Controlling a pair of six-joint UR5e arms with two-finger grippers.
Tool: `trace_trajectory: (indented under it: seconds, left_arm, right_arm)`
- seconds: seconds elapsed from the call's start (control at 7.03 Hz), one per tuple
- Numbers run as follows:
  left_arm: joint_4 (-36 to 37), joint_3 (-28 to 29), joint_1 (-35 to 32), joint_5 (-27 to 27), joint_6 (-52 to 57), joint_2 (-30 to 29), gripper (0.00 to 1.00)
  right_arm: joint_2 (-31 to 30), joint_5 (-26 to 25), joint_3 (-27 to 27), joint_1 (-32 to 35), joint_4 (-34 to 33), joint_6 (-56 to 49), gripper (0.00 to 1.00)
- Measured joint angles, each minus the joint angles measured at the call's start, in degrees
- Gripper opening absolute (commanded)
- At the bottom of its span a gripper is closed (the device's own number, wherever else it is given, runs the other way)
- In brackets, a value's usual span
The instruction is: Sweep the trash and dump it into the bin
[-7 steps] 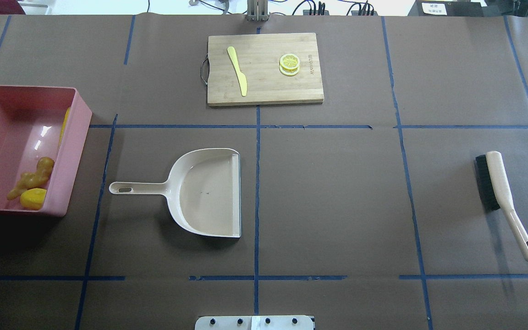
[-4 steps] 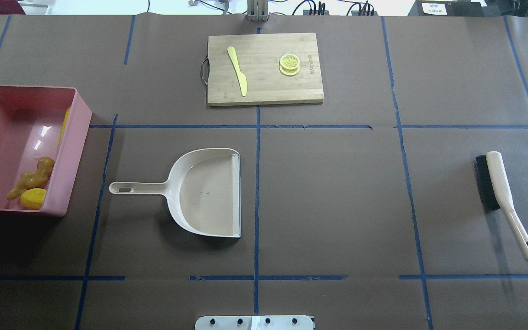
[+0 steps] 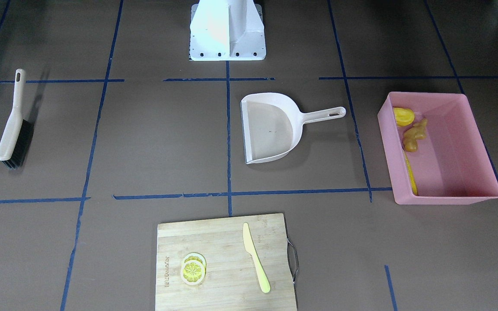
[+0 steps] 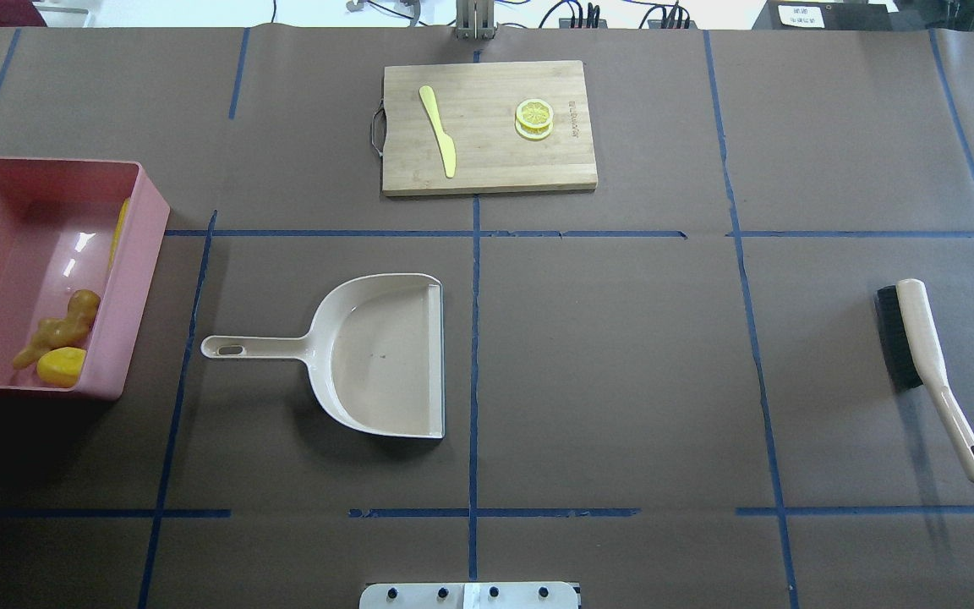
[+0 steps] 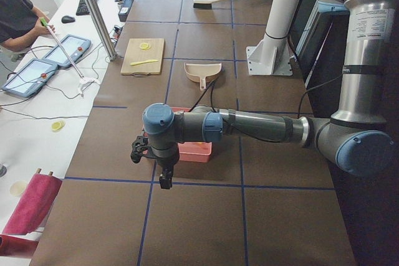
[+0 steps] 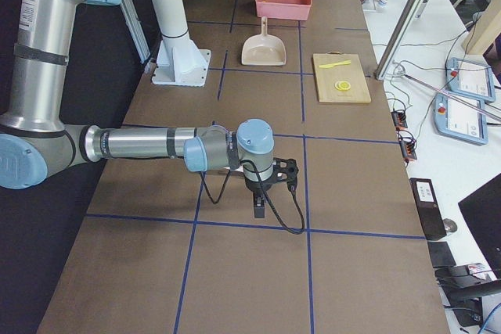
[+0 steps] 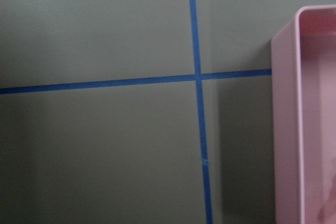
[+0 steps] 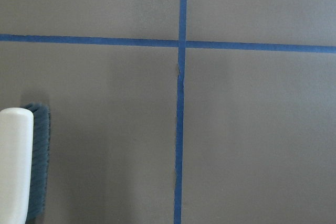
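my left gripper [image 5: 165,182] and right gripper [image 6: 259,210]: wide or narrow, i cannot tell. the corn cob [image 4: 119,230], oval lump [image 4: 62,366] and ginger root [image 4: 60,326] lie inside the pink bin [image 4: 142,271]. the cutting board [image 3: 223,259] has a stamp too small to read.

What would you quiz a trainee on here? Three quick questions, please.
1. True or false: the dustpan holds the ginger root.
2. What lies on the cutting board? A dustpan, B knife, C ginger root.
3. Fill in: the pink bin holds ___ toy foods.
Key: 1 false, the ginger root lies in the pink bin; 2 B; 3 three: corn cob, yellow lump, ginger root.
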Motion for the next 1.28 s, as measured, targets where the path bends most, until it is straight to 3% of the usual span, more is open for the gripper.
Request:
trace_trajectory:
  seconds: [1.28]
  left_arm:
    - [1.9, -0.8, 0.1, 0.5, 0.5, 1.1, 1.0]
  right_arm:
    - [0.2, 0.5, -1.5, 0.0, 0.2, -0.4, 1.0]
